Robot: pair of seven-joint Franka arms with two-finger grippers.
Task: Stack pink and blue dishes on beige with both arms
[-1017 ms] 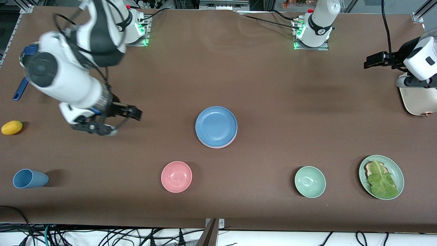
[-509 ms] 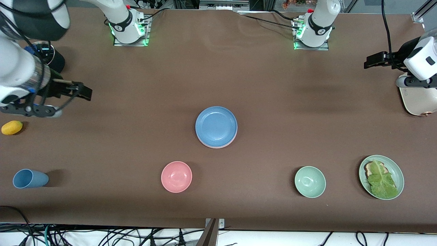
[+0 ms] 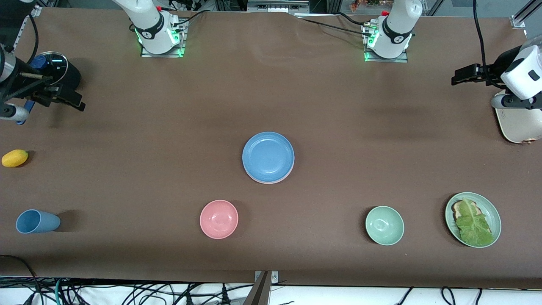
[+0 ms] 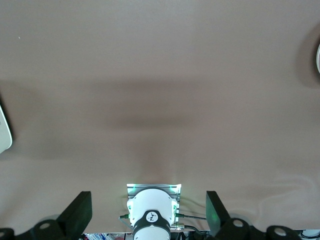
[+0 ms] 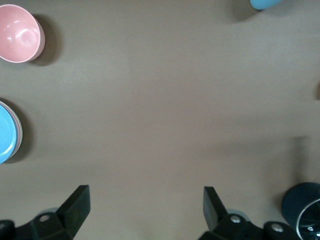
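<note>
The sky-blue plate [image 3: 268,156] lies on top of a stack in the middle of the table. A thin pink rim [image 3: 279,181] of the pink plate shows under it. The beige plate is hidden beneath them. In the right wrist view the blue plate [image 5: 5,131] shows at the edge. My right gripper [image 3: 70,98] hangs open and empty over the right arm's end of the table, beside a dark pot [image 3: 59,70]; its fingers [image 5: 75,202] stand wide apart. My left gripper [image 3: 459,76] waits open and empty above the toaster [image 3: 518,127].
Nearer the front camera stand a pink bowl [image 3: 219,219], a green bowl [image 3: 384,225], a blue cup [image 3: 36,221] on its side and a green plate [image 3: 497,220] with toast and lettuce. A yellow fruit [image 3: 15,158] lies at the right arm's end.
My right arm has swung away from the middle of the table to its own end, gripper open and empty. The left arm and the plate stack have not moved.
</note>
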